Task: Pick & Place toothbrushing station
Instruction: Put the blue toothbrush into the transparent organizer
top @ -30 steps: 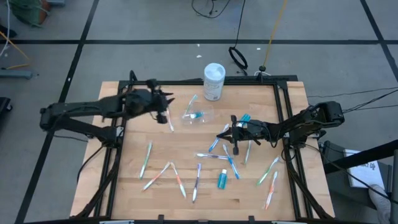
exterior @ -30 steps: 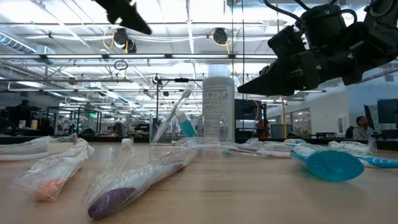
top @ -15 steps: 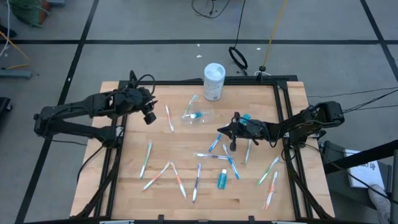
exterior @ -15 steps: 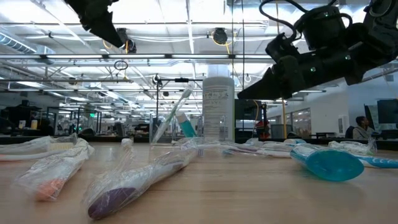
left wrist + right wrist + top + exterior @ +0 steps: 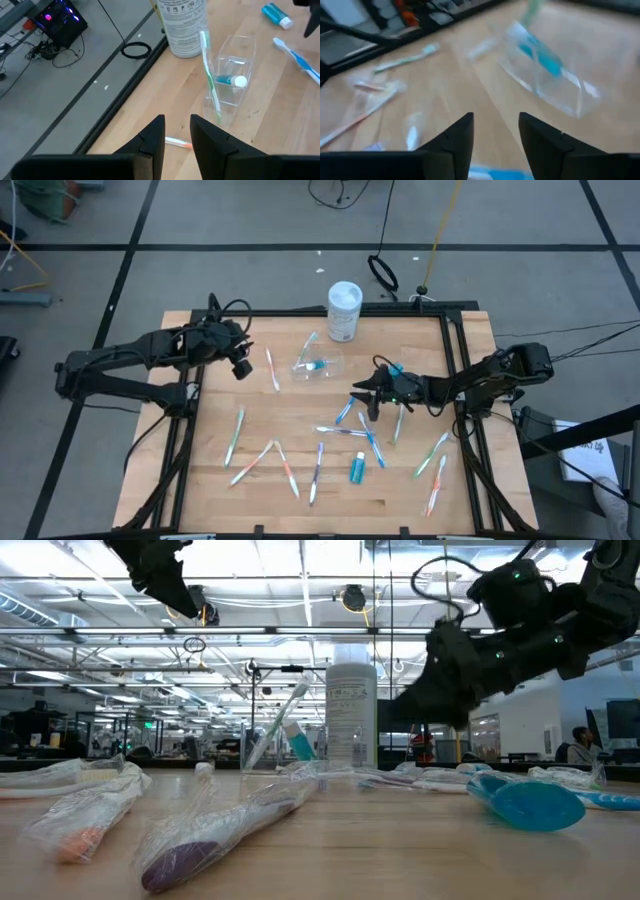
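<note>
A small clear cup (image 5: 320,366) stands at the table's far middle. A green toothbrush (image 5: 209,75) leans out of it and a teal toothpaste tube (image 5: 226,80) is inside. More toothbrushes lie scattered flat on the wood, among them an orange one (image 5: 270,370), a blue one (image 5: 345,410) and a purple one (image 5: 317,470). A teal tube (image 5: 357,470) lies in the near middle. My left gripper (image 5: 240,366) hovers at the far left, open and holding nothing (image 5: 177,135). To the right of the cup, my right gripper (image 5: 360,398) hangs above the blue toothbrushes, open and holding nothing (image 5: 495,135).
A tall white tub (image 5: 344,310) stands at the far edge behind the cup. A black frame rail (image 5: 300,311) runs around the table. Another teal tube (image 5: 394,368) lies by my right arm. Several bagged toothbrushes (image 5: 220,830) lie close to the near edge.
My left gripper has drawn back toward the table's left edge, away from the cup, and rolled about its own axis. My right gripper has stayed in place, rolled, and opened its fingers. The orange toothbrush beside the cup lies where it was.
</note>
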